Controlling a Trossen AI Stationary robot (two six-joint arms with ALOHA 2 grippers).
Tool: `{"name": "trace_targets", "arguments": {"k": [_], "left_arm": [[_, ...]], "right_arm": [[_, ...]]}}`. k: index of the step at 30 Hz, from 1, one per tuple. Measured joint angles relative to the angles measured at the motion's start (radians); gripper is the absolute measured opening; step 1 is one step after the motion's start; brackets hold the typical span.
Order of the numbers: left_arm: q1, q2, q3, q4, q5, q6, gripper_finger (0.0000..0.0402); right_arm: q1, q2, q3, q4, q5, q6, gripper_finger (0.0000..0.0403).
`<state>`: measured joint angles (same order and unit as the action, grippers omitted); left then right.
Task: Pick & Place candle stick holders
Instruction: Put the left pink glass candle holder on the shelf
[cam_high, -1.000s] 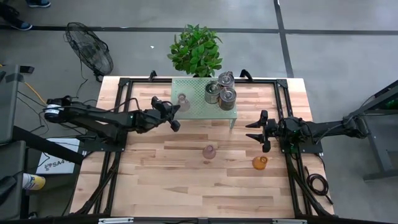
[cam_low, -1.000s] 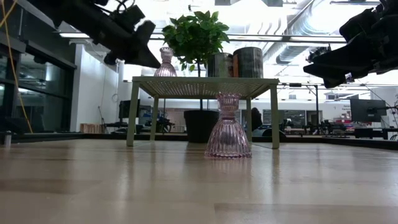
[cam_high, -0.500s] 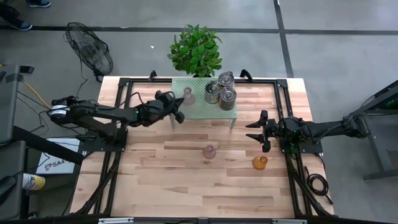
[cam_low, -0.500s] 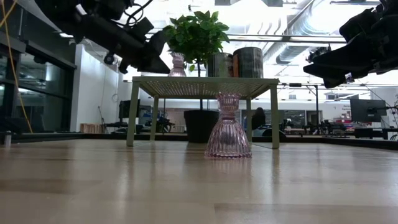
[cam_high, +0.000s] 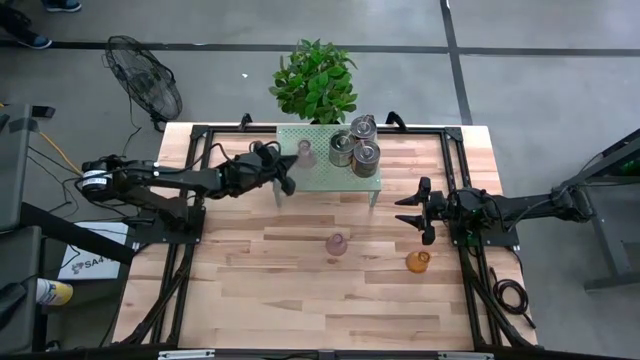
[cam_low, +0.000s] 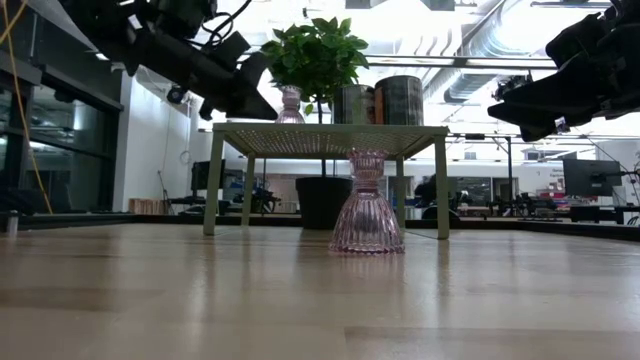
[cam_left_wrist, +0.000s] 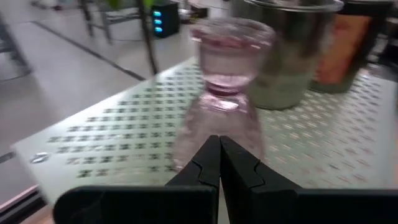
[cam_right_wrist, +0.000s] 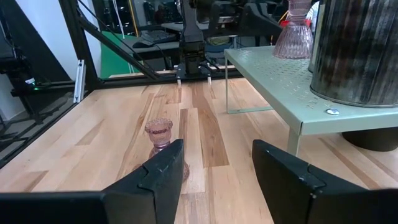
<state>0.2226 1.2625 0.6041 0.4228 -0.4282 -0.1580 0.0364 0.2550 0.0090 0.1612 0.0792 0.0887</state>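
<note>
**Closed left gripper nudges a pink holder on the shelf**

Nearest the bottom of the high view, the amber holder and one pink glass holder are seen standing loose on the table, not yet placed. At the frame's right, the right gripper is held halfway open and empty above the wood, apparently waiting. Higher up, the left gripper is pressed fully shut, its tips set against the base of a second pink holder on the green shelf; a push inward is judged likely. Three silver cans are grouped at the shelf's right, with a plant beyond.
</note>
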Motion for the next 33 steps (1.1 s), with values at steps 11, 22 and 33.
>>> {"name": "trace_targets", "arguments": {"k": [11,22,33], "left_arm": [[0.000,0.004,0.000,-0.001,0.074,-0.003,0.0000],[0.001,0.111,0.001,0.164,0.043,0.027,0.0000],[0.061,0.118,0.001,0.211,0.111,0.023,0.0000]], "right_arm": [[0.000,0.000,0.000,0.000,0.000,0.000,0.0185],[0.000,0.000,0.000,0.000,0.000,0.000,0.0185],[0.000,0.000,0.000,0.000,0.000,0.000,0.0185]]}}
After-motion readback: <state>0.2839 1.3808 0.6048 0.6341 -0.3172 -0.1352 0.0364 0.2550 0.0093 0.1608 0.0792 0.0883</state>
